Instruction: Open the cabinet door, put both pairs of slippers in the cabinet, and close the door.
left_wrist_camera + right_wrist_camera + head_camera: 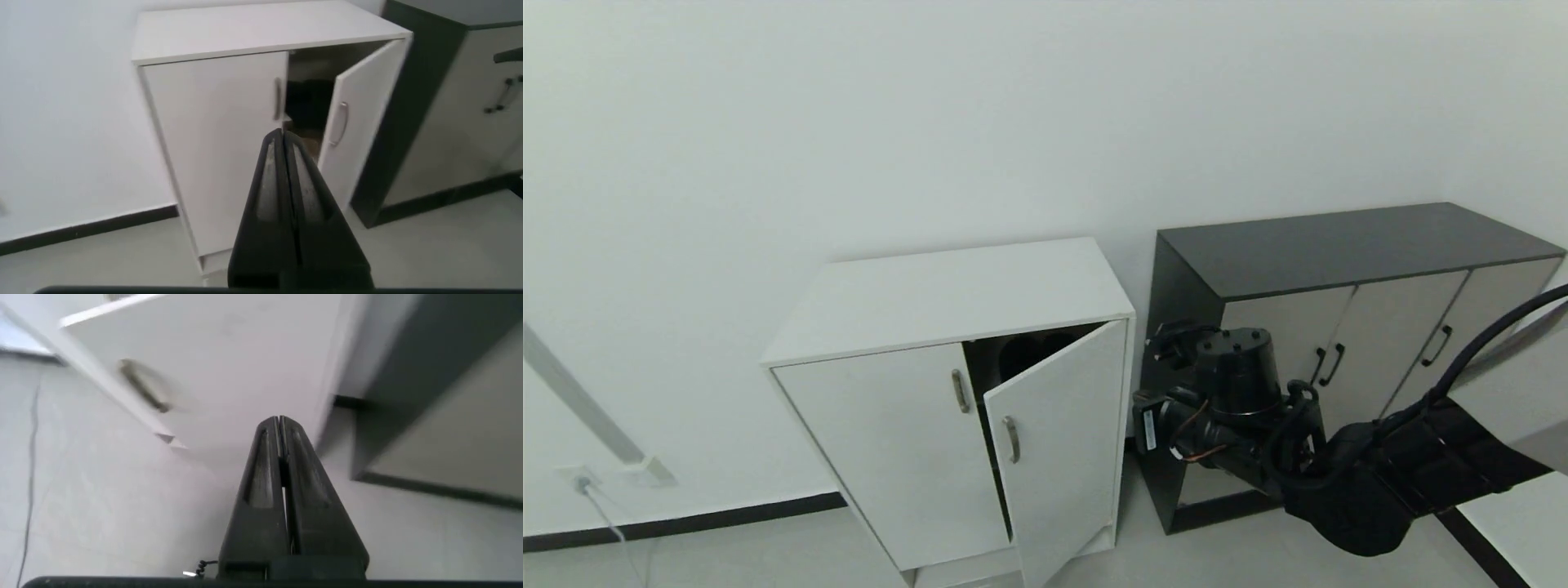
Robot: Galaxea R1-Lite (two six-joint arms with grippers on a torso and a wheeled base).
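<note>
Now right door of white cabinet ajar, free edge outward; left hand, right hand both pressed together.

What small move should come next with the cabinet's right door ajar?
Probably ease the right gripper, shut and empty, forward against the right door's outer face to swing it closed. The door stands ajar, dark shapes that may be slippers sit inside the cabinet, and that gripper faces the door.

You face a plain white wall, with a black skirting strip running along a pale grey floor. On your right stands a dark-topped sideboard with beige doors. Low on your left, a cable hangs from a wall socket.
</note>
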